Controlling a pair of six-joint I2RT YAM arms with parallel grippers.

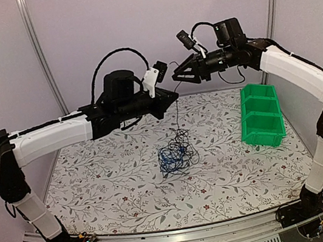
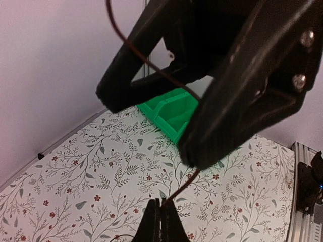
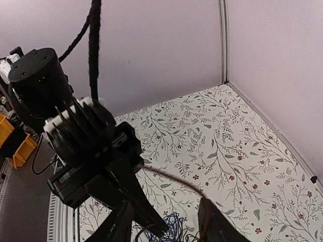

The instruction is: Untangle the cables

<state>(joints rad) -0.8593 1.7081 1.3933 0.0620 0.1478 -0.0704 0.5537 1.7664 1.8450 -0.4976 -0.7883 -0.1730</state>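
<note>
High above table point(image 1: 98, 186) | left gripper point(image 1: 177, 96) level, pinching one cable | right gripper point(image 1: 178, 76) parted

Count so far: 2 arms, left arm point(image 1: 53, 135) and right arm point(image 1: 298, 69). 2 grippers, left gripper point(image 1: 176, 96) and right gripper point(image 1: 182, 75), 2 fingers point(image 2: 237, 101) each. 1 tangle of cables point(image 1: 176, 152): 1 blue cable point(image 1: 169, 158) in it, plus several black ones, too knotted for an exact number. 1 green bin point(image 1: 262, 114) with 3 compartments. 1 desk point(image 1: 97, 180). 2 yellow bins point(image 3: 21, 148) at the left edge of the right wrist view.
</note>
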